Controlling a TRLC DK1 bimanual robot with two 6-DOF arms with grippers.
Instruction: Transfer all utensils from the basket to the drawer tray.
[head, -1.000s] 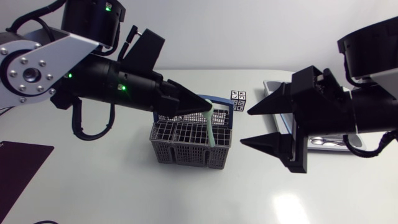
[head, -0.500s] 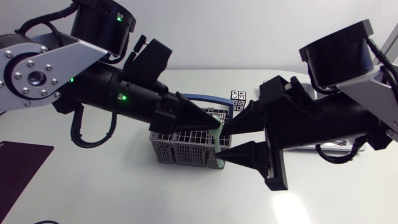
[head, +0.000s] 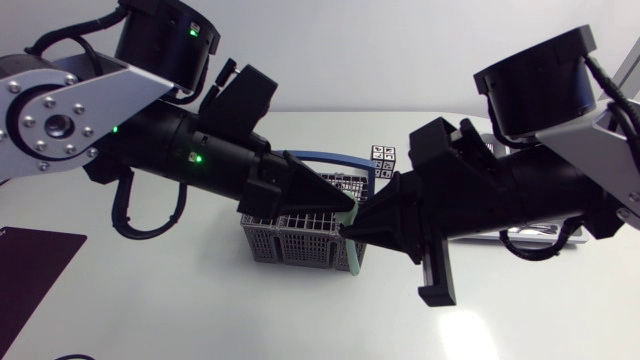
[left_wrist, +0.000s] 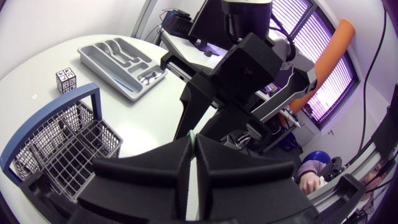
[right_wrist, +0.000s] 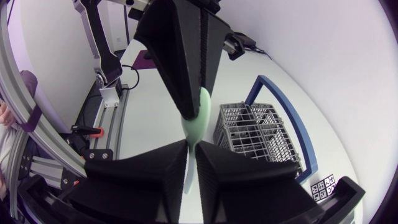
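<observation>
A pale green utensil (head: 353, 256) hangs upright over the right end of the grey wire basket (head: 300, 240). My left gripper (head: 346, 210) is shut on its upper part. Just below, my right gripper (head: 347, 231) is shut on the same utensil, coming from the other side. In the right wrist view the green utensil (right_wrist: 198, 115) runs from the left gripper (right_wrist: 200, 93) down between the right gripper's (right_wrist: 192, 149) fingers. In the left wrist view only a thin green edge of the utensil (left_wrist: 194, 134) shows between my left gripper's (left_wrist: 193, 155) fingers. The grey drawer tray (left_wrist: 102, 74) lies beyond the basket (left_wrist: 62, 146).
The basket has a blue handle (head: 322, 160). A small marker cube (head: 383, 160) stands behind it, between basket and tray. A dark mat (head: 35, 260) lies at the table's left front. My right arm covers most of the tray in the head view.
My right arm swung left from beside the tray to the basket, and its wide-open fingers closed on the green utensil. My left gripper kept its hold, shifting slightly right.
</observation>
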